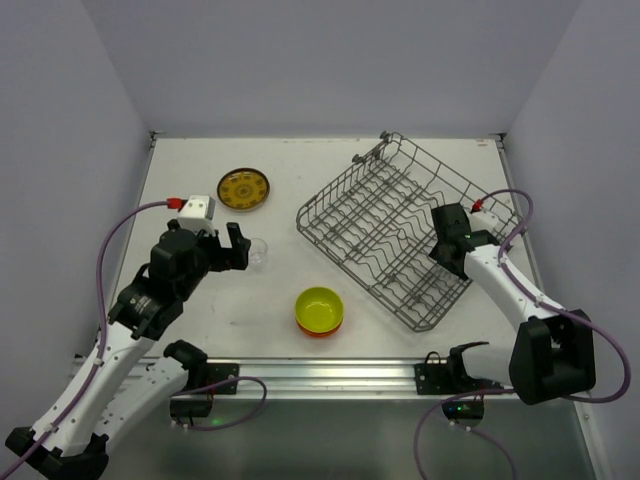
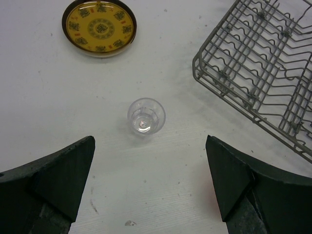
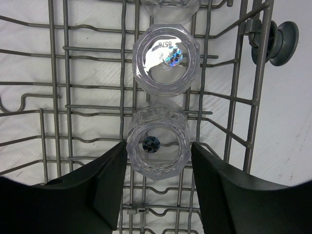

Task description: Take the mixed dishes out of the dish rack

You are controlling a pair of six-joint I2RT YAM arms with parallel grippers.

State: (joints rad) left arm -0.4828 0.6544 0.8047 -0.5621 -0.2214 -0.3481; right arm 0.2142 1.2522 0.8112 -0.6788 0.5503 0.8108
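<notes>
With jaws apart, the right gripper (image 3: 159, 156) straddles a small clear faceted glass (image 3: 156, 141) in the grey wire dish rack (image 1: 380, 225), and it likely must close and lift next; the left gripper (image 2: 149, 141) hangs open over the white desk (image 2: 48, 97).

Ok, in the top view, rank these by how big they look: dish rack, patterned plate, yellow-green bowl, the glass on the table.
1. dish rack, by far.
2. patterned plate and yellow-green bowl: about equal, so not ranked against each other.
3. clear glass, smallest.
</notes>
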